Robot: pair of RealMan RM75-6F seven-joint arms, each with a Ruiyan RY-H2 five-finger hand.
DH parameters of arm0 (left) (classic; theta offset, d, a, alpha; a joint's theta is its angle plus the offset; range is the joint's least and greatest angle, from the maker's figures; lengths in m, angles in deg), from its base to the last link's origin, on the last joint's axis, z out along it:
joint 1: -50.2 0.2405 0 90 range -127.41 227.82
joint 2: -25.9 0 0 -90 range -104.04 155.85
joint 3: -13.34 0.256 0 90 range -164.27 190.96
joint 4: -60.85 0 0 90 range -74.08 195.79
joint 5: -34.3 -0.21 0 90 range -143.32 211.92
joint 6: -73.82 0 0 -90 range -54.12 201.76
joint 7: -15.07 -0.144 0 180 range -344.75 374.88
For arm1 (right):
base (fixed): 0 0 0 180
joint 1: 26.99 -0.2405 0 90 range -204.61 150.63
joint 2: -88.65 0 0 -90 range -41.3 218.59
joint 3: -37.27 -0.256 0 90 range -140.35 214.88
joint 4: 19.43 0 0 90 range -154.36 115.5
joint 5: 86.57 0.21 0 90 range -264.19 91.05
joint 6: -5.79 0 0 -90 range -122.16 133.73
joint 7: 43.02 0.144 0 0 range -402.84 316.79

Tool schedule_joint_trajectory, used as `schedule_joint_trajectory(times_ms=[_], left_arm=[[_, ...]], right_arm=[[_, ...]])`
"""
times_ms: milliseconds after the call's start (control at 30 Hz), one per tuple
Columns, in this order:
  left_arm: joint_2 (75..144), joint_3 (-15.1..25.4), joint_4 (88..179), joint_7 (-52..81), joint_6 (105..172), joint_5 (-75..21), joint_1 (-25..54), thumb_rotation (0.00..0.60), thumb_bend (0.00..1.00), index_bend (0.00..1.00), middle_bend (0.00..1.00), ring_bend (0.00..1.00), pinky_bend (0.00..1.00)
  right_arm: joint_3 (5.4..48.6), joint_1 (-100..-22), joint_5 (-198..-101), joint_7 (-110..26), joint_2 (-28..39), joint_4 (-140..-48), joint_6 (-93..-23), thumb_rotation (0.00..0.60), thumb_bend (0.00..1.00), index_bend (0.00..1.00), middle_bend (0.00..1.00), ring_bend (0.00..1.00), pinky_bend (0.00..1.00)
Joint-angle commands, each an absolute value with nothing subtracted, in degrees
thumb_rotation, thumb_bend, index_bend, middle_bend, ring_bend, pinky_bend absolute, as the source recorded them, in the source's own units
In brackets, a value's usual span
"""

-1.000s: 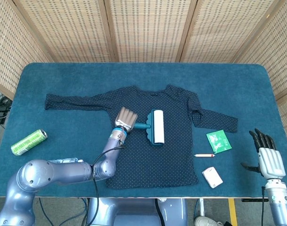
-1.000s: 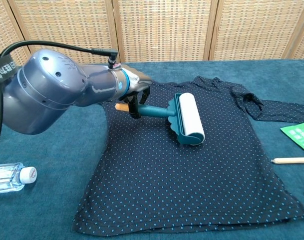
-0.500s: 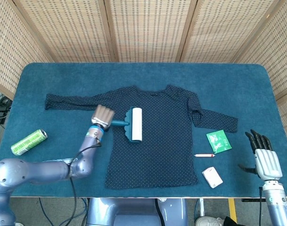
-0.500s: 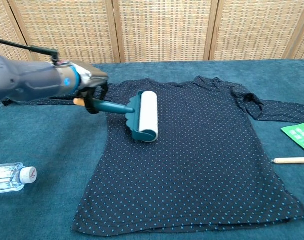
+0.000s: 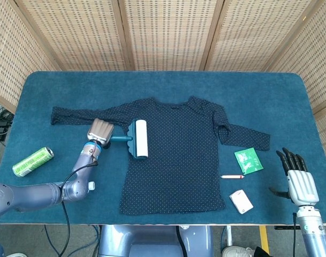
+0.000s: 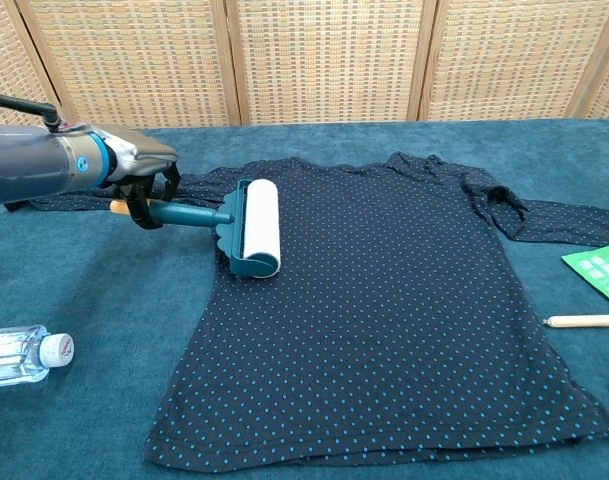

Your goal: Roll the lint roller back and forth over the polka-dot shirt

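Nearest the robot, a bottle (image 6: 24, 355) lies on its side on the table (image 5: 168, 88), well clear of the work. On the right, a small white box (image 5: 241, 201), a pencil (image 5: 232, 176) and a green packet (image 5: 248, 160) sit just off the shirt's hem and sleeve. The right hand (image 5: 297, 179) hangs near the table's front right corner, fingers spread and holding nothing; it looks parked out of the way.

Further in, the shirt (image 5: 176, 155) lies flat, body toward the robot and sleeves stretched out to either side, which gives a smooth surface to roll on. The left hand (image 5: 100, 131) is wrapped around the teal handle of the roller (image 5: 138, 138). The white drum rests on the shirt at its left edge, near the armpit, with its axis running front to back, so pushing sideways should carry it across the chest. I judge this the leftward end of a stroke.

A green can (image 5: 32, 161) lies on the far left, apart from everything.
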State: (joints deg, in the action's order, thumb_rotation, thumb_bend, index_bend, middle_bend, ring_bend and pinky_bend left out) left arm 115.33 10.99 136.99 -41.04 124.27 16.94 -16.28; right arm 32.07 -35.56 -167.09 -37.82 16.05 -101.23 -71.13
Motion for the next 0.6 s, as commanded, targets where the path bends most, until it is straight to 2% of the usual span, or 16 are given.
schedule_joint_trajectory(times_ms=[33, 600], left_arm=[[116.5, 10.3, 136.5, -41.5, 124.5, 17.1, -17.1, 0.6, 0.63, 0.92, 0.88, 0.73, 0.7], [125.4, 4.8, 132.3, -51.7, 126.6, 27.7, -26.1, 0.6, 0.63, 0.92, 0.88, 0.73, 0.7]], right_arm=[[32.0, -35.6, -167.0, -37.6, 16.1, -101.2, -71.1, 0.6, 0.01, 0.0, 0.0, 0.0, 0.0], [31.7, -35.7, -166.2, -36.1, 16.3, -100.4, -70.3, 0.6, 0.01, 0.0, 0.0, 0.0, 0.0]])
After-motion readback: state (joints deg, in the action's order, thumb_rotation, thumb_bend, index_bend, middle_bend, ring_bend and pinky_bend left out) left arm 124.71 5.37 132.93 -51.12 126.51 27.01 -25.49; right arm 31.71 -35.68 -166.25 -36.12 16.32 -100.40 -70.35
